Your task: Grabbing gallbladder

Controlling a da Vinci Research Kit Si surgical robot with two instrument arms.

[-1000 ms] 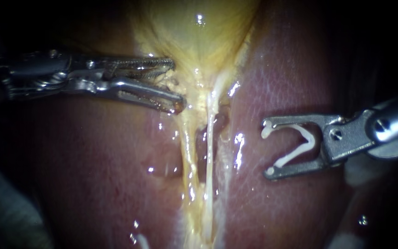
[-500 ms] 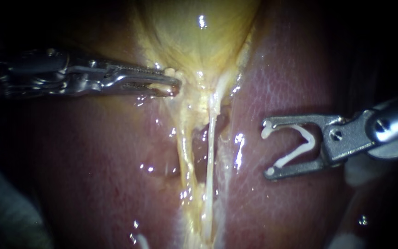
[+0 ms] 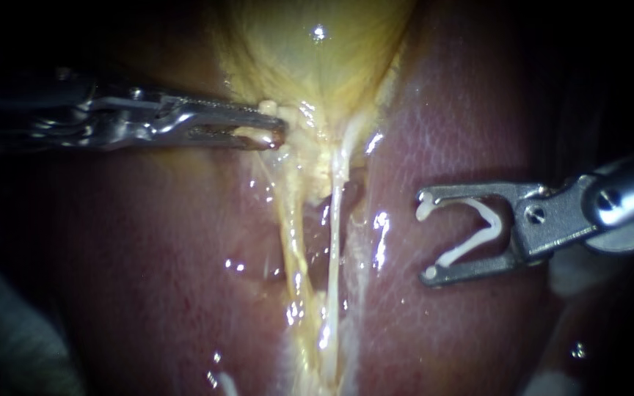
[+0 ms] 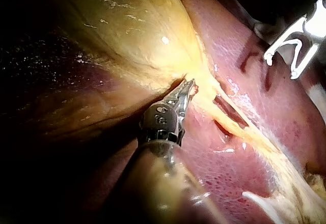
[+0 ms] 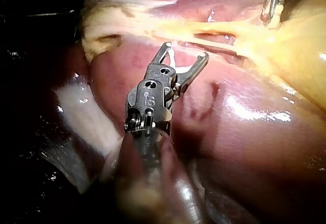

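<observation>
Jaws of the left instrument (image 3: 277,132) lie nearly together, seemingly pinching the glossy yellow gallbladder (image 3: 317,59) at its narrow near end, far and central. The right instrument (image 3: 425,240) has its jaws wide, both seated against a bent white clip (image 3: 478,235), over smooth, wet pink liver (image 3: 442,110).

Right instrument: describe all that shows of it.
The right instrument is shiny metal: a round shaft entering from the right, a screwed hinge block, two slim jaws with hooked tips. The jaws stand wide apart, holding a bent white clip along both inner faces. It points toward the pale tubes, apart from them, over the reddish liver; contact with the liver cannot be told.
</observation>
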